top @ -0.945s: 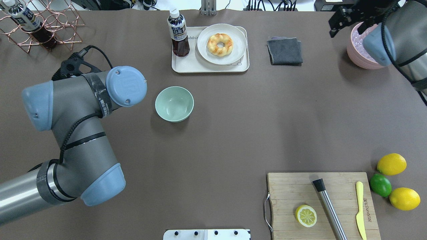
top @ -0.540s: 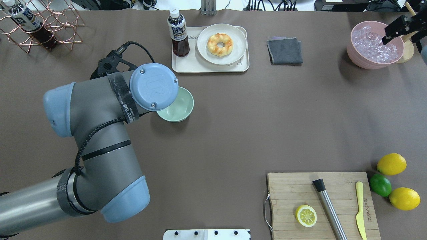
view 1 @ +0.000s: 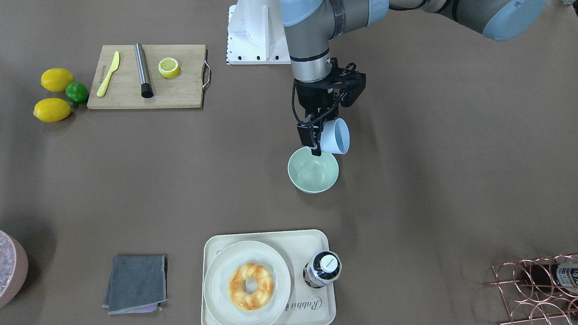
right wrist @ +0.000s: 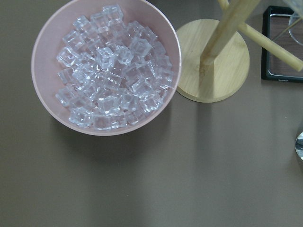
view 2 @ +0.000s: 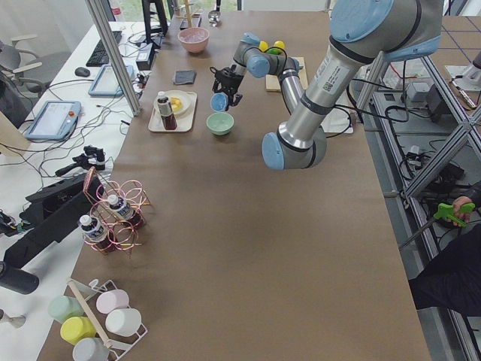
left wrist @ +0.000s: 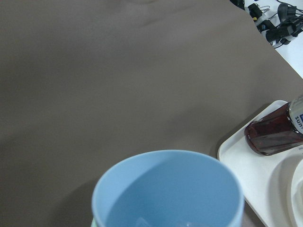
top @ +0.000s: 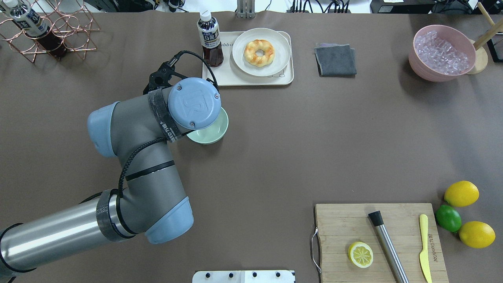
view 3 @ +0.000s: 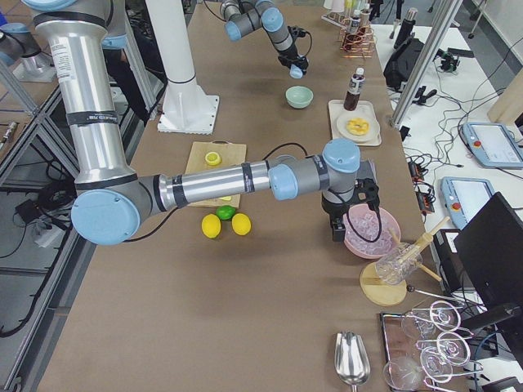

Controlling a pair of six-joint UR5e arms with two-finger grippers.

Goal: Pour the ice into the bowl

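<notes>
My left gripper (view 1: 319, 140) is shut on a light blue cup (view 1: 337, 135) and holds it tilted well over on its side, just above the robot-side rim of the pale mint-green bowl (view 1: 313, 186). The left wrist view looks into the cup (left wrist: 170, 189); faint glassy ice (left wrist: 142, 221) shows at its bottom edge. In the overhead view my left wrist covers the cup and the left part of the bowl (top: 215, 131). My right gripper (view 3: 336, 222) shows only in the right side view, beside the pink tub (view 3: 373, 234); it is open.
A tray (top: 220, 78) holds a bottle (top: 209, 39) and a plate (top: 239, 59) with a doughnut. A grey cloth (top: 335, 59) and the pink tub of heaped ice (top: 418, 67) stand at the back. A cutting board (top: 342, 224), lemons, a lime and a wire bottle rack (top: 67, 27) lie around.
My left arm has swung right and forward, so its wrist now covers part of the bowl. My right arm has pulled back from the pink tub and left the overhead view.
</notes>
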